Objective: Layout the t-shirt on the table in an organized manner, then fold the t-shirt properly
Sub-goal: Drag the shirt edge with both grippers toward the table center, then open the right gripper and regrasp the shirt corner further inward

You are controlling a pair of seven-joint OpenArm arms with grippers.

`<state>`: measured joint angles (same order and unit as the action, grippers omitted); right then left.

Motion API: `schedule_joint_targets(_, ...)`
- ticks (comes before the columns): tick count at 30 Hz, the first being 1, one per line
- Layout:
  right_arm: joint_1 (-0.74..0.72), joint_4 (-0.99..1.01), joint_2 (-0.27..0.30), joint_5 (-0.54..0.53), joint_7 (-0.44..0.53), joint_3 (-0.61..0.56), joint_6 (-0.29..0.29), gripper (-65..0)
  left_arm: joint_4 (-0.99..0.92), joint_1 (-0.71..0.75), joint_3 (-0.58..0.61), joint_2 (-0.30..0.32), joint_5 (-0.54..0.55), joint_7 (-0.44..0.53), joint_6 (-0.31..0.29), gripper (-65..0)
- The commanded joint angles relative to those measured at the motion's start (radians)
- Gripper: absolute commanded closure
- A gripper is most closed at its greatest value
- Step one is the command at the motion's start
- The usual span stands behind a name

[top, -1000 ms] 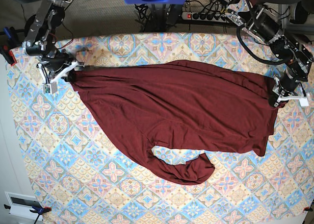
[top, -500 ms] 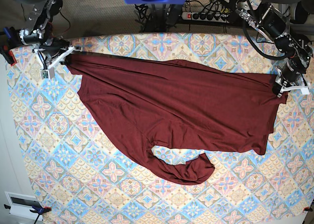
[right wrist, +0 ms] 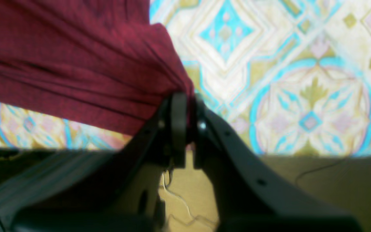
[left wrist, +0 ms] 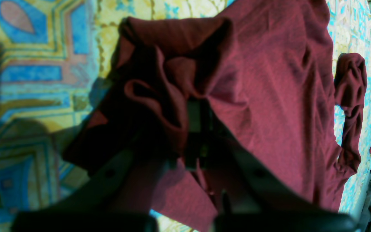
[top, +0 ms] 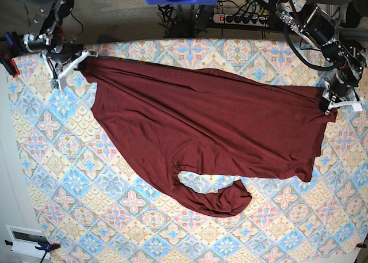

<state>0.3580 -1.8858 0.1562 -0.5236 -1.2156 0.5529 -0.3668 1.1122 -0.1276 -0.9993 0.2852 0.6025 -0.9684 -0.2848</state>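
Observation:
The dark maroon t-shirt (top: 201, 130) lies stretched across the patterned table (top: 69, 176), with one sleeve (top: 221, 202) curled toward the front. My right gripper (top: 80, 60) is at the far left corner of the table, shut on a corner of the shirt; the right wrist view shows its fingers (right wrist: 179, 129) pinching a gathered tip of fabric (right wrist: 76, 64) near the table's edge. My left gripper (top: 328, 105) is at the right edge, shut on the shirt's other end. Bunched folds (left wrist: 172, 80) there hide part of its fingers.
A power strip with cables (top: 241, 18) lies behind the table's far edge. A red and black clamp (top: 8, 41) sits at the far left corner and a white box (top: 26, 240) on the floor at the near left. Patterned cloth shows bare along the front (top: 115, 240).
My right gripper has pulled its corner of the shirt toward the far left corner, stretching that edge. My left gripper moved slightly toward the back and then stayed still.

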Motion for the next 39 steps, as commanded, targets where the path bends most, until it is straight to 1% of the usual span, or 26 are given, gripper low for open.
schedule_joint_targets(1,-0.026,-0.010,0.018,-0.002,0.023,0.008,-0.001,-4.0,0.013,-0.013,0.017,0.026,0.004,0.024,0.002,0.0)
schedule_joint_targets(5,-0.070,0.010,0.018,0.000,0.024,0.012,-0.001,-10.6,0.016,-0.013,0.061,0.026,0.006,0.024,0.002,0.0)
schedule_joint_targets(8,-0.064,0.007,0.018,0.000,0.024,0.012,-0.001,-11.5,0.016,-0.011,0.061,0.026,0.006,0.024,0.000,0.0)
schedule_joint_targets(12,0.006,-0.014,0.018,-0.003,0.024,0.009,-0.001,-11.9,0.016,-0.010,0.063,0.026,0.006,0.024,0.000,0.0)
schedule_joint_targets(14,0.029,-0.042,0.018,-0.003,0.027,0.005,-0.001,-14.2,0.016,-0.010,0.063,0.026,0.006,0.024,0.000,0.0)
schedule_joint_targets(19,0.048,-0.062,0.019,-0.003,0.095,-0.077,-0.001,-23.8,0.013,-0.010,0.064,0.026,0.006,0.024,-0.001,0.0)
schedule_joint_targets(25,0.048,-0.062,0.027,0.003,0.182,-0.155,-0.001,-24.8,0.012,-0.010,0.064,0.026,0.006,0.024,-0.001,0.0)
schedule_joint_targets(29,0.051,-0.064,0.049,0.055,0.194,-0.167,-0.004,-24.8,0.012,-0.007,0.064,0.024,0.006,0.024,-0.001,0.0)
schedule_joint_targets(31,0.082,-0.080,0.066,0.075,0.202,-0.169,-0.004,-24.8,0.012,-0.007,0.064,0.024,0.006,0.024,-0.001,0.0)
schedule_joint_targets(35,0.149,-0.107,0.102,0.109,0.305,-0.205,-0.004,-24.8,0.012,-0.007,0.064,0.024,0.006,0.024,-0.001,0.0)
schedule_joint_targets(39,0.212,-0.107,0.178,0.115,0.389,-0.265,-0.004,-24.8,0.012,-0.007,0.064,0.010,0.006,0.024,-0.001,0.0)
